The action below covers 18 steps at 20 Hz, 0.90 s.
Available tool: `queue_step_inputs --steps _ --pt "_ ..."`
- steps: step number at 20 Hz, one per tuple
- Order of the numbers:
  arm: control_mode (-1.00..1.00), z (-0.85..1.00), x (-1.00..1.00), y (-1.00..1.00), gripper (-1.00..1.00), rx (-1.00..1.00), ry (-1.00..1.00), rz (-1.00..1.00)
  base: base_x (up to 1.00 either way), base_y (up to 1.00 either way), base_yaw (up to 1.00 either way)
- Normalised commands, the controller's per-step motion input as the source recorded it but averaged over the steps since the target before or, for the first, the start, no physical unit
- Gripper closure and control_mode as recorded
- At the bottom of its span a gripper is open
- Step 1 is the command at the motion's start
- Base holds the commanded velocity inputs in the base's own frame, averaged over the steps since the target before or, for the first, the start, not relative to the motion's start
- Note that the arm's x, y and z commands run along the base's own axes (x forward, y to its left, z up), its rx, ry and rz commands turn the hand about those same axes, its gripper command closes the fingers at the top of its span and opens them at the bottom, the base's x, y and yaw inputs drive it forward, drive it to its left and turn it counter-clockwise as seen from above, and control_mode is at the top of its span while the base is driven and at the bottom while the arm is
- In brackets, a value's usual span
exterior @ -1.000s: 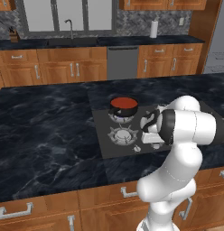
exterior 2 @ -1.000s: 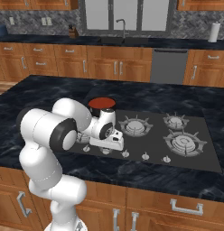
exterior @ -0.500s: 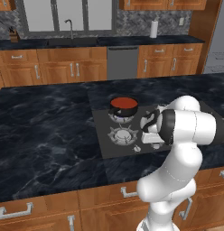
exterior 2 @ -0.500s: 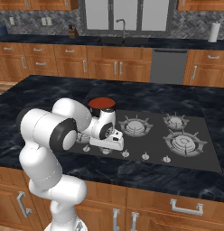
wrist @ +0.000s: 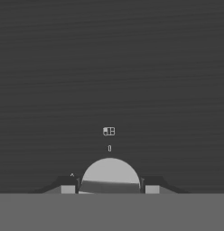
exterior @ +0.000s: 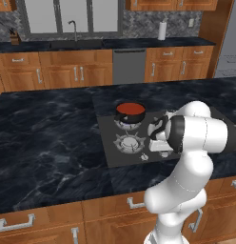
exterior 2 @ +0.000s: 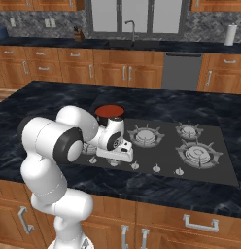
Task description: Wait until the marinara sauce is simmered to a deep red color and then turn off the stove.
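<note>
Red, fairly deep by my eye, is how the marinara sauce [exterior: 131, 108] reads in its small dark pot [exterior 2: 109, 115], which sits on the rear burner at the end of the stove [exterior 2: 210, 168] nearest the arm. Whether that shade counts as simmered enough I can only judge loosely; from the right base view it looks dark red, not orange.

I have the claw [wrist: 110, 188] down low over the stove's front edge, where the silver knobs run along the panel. In the hand view its two tips stand either side of a round grey knob [wrist: 110, 173], at a middling spread; they seem to bracket it, but I cannot tell whether the pads actually press on it. So the waiting part looks about done, and the turning of the knob is what remains.

Hard to settle: which burner this knob serves. The small mark [wrist: 109, 131] printed above it is too blurred to read. From both base views the claw itself is in sight, but the knob under it is partly hidden there. I see a bit of blue flame under the pot.
</note>
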Motion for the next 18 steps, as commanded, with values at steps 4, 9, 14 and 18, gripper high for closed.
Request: queue_step_inputs --steps 4,9,14,18 --pt "-1.0 0.0 0.0 0.0 1.0 0.0 0.0 0.0 0.0 0.0 0.0" --pt "-1.0 0.0 0.0 0.0 1.0 0.0 0.0 0.0 0.0 0.0 0.0" --pt "-1.0 0.0 0.0 0.0 1.0 0.0 0.0 -0.01 0.0 0.0 0.0" --pt "-1.0 0.0 0.0 0.0 1.0 0.0 0.0 -0.09 0.0 0.0 0.0"
